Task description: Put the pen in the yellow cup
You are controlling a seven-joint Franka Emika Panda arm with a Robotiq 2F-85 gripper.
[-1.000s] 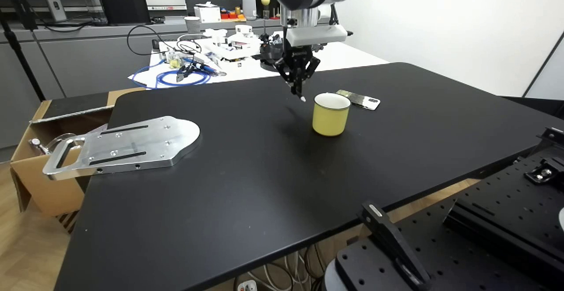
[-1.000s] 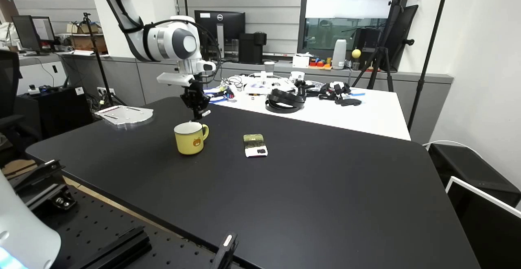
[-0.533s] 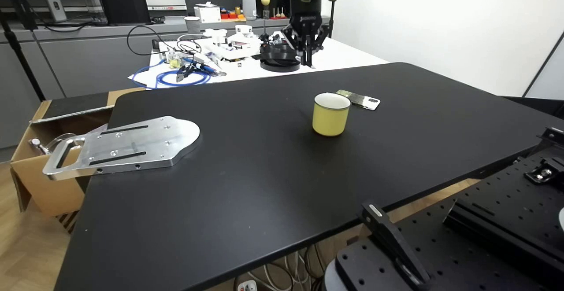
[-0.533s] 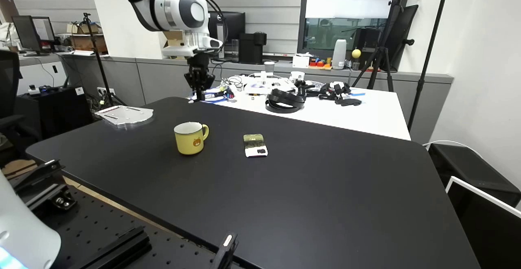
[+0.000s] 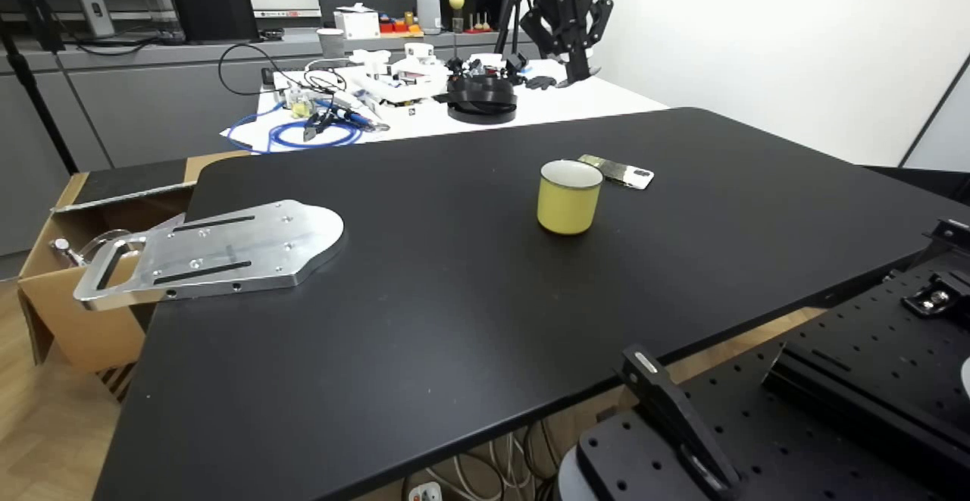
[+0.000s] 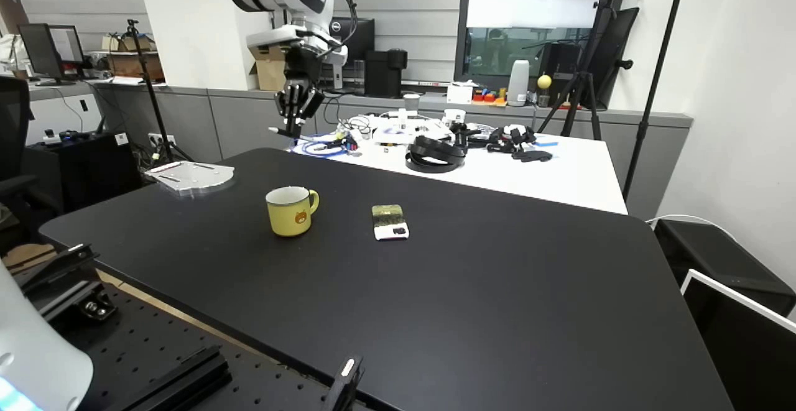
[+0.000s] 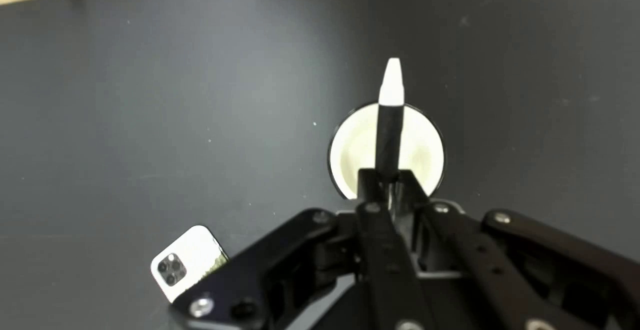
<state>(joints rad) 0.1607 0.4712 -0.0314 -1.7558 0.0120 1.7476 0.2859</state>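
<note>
The gripper (image 7: 389, 184) is clamped on the pen (image 7: 390, 133), held near level in mid-air, above the yellow bear-print mug (image 6: 286, 220). If released at this tilt, the pen may strike the mug and fall outside.

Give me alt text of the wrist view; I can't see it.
The black hand grips a dark, white-tipped pen, seen against the pale inside of the cup but not in it. A phone, partly hidden by the hand, lies lower left on the dark tabletop.
</note>
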